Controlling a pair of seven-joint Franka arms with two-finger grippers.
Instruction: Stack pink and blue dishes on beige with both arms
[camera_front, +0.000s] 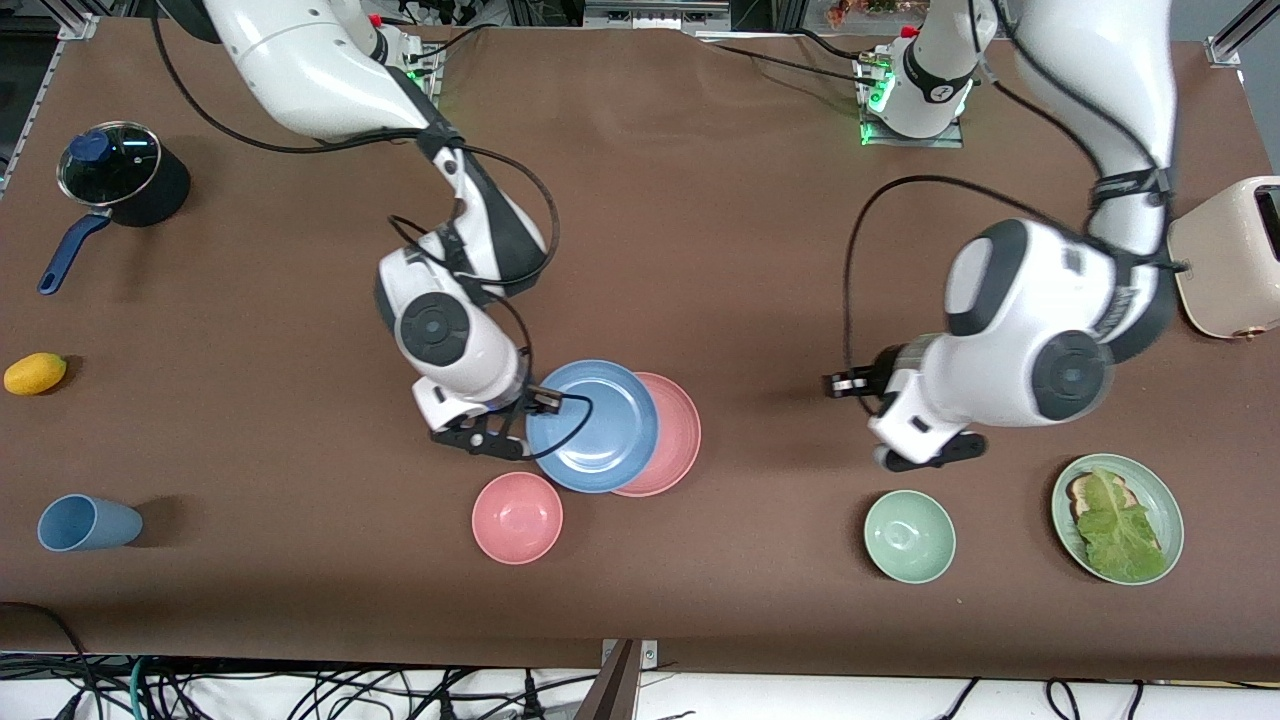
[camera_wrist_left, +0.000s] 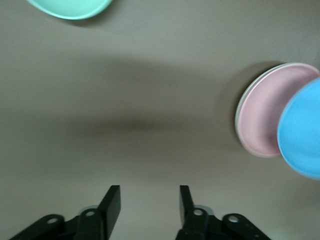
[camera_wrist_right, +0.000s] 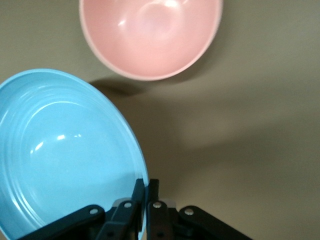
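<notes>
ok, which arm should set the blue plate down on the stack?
Right. Its gripper is shut on the blue plate's rim, over the pink plate. The left gripper is open, empty over bare table.

Blue plate (camera_front: 592, 426): smooth, satin finish with faint concentric rings and soft highlights. Pink plate (camera_front: 668, 440): smooth, matt. Pink bowl (camera_front: 517, 517): smooth, slightly glossy inside. Green bowl (camera_front: 909, 536): smooth, low sheen. Table (camera_front: 700, 250): brown matt covering, even and unpatterned. Arms (camera_front: 1040, 340): glossy white shells with black joint bands. Pot (camera_front: 125, 185): dark body, reflective glass lid. Toaster (camera_front: 1228, 262): cream, matt casing.
</notes>
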